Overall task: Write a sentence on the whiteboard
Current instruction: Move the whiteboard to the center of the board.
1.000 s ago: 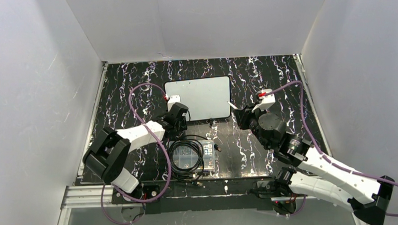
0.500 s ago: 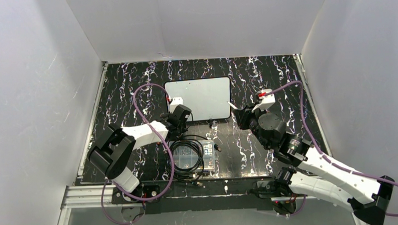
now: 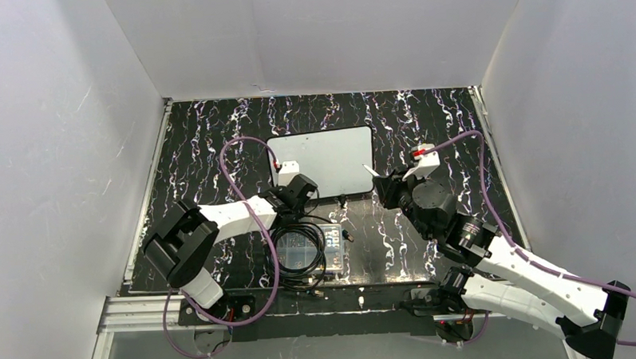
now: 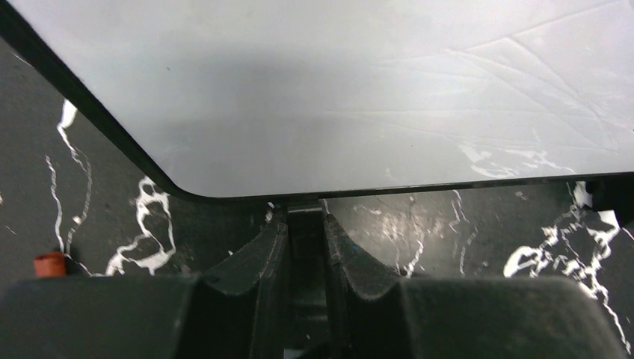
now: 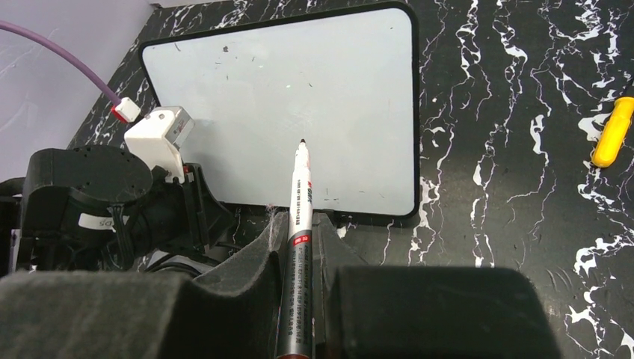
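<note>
The blank whiteboard (image 3: 322,157) lay far-centre on the tabletop (image 3: 432,120), light, stiff, probably slick. The left end effector (image 4: 306,218) seemingly pinched its near rim, the sensible hold; the right end effector (image 5: 299,224) clamped a marker (image 5: 300,187).

Plain white walls (image 3: 318,36) around black marbled table (image 3: 201,128)

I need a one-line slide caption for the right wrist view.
Right gripper aims a grey marker pen at the blank rectangular black-rimmed whiteboard.

white whiteboard (image 3: 322,159), black rim, black table (image 3: 424,112) veined white, purple cables (image 3: 245,138), silver marker (image 5: 297,247)
</note>
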### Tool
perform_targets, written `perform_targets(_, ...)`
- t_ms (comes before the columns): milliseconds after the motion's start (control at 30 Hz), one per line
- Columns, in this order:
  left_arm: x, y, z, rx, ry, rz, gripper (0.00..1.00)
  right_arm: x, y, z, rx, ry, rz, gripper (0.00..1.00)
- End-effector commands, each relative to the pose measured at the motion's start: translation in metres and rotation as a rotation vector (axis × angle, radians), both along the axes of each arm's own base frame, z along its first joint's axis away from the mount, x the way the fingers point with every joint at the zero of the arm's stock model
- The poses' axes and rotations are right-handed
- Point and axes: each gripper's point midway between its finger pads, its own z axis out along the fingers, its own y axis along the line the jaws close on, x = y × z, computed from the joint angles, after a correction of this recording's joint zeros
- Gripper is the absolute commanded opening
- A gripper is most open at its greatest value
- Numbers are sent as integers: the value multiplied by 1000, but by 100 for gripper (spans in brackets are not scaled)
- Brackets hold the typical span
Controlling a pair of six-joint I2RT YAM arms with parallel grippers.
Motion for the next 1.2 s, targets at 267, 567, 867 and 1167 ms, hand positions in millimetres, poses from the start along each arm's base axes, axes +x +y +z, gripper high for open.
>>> perform_targets(267, -24, -32, 5, -42, 53, 20, 20, -4, -6, 8, 44, -15, -10, 1)
perform_targets(567, -29, -37, 32, -104, 29, -17, 46, -4, -6, 9, 43, -16, -9, 1)
perform_targets(867, -38, -22, 67, -78, 5, -71, 66, -4, 10, 17, 36, -25, 56, 1)
perform_targets(1167, -46, 5, 152, -73, -23, -328, 78, 1, 37, 32, 2, -61, 149, 1)
